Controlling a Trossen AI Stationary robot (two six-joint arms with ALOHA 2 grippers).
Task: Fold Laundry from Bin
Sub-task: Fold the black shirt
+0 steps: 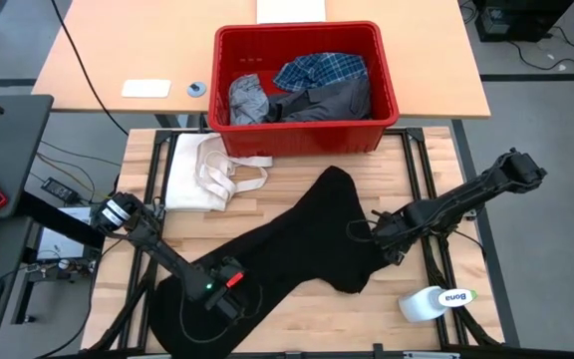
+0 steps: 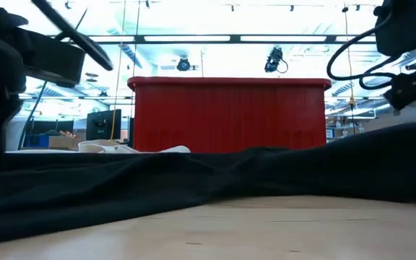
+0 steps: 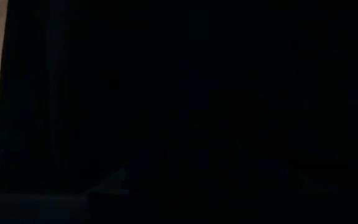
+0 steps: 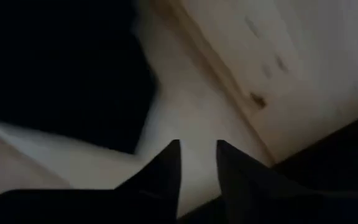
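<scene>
Left gripper [image 1: 229,291]: low on the near-left end of the black garment [image 1: 297,244], pressed into the cloth; its wrist view shows only dark fabric, so whether it pinches the cloth cannot be told.

Cream cloth [image 1: 202,170]: left of centre, just in front of the bin, not laundry.

Black garment: spread diagonally over the wooden table [image 1: 297,317], from near-left toward the bin's front.

Bin [image 1: 305,140]: red, far centre; holds light grey [image 1: 248,100], dark grey [image 1: 332,100] and plaid [image 1: 322,70] items.

Right gripper [image 4: 197,152]: at the garment's right edge, over bare wood, fingers a narrow gap apart with nothing between them.

Cleaner bottle [image 1: 436,302]: near-right.

Step, judged: laying the black garment flat before folding. Next move calls for the right gripper to take a fresh hold on the right edge and draw it smooth against the left.
</scene>
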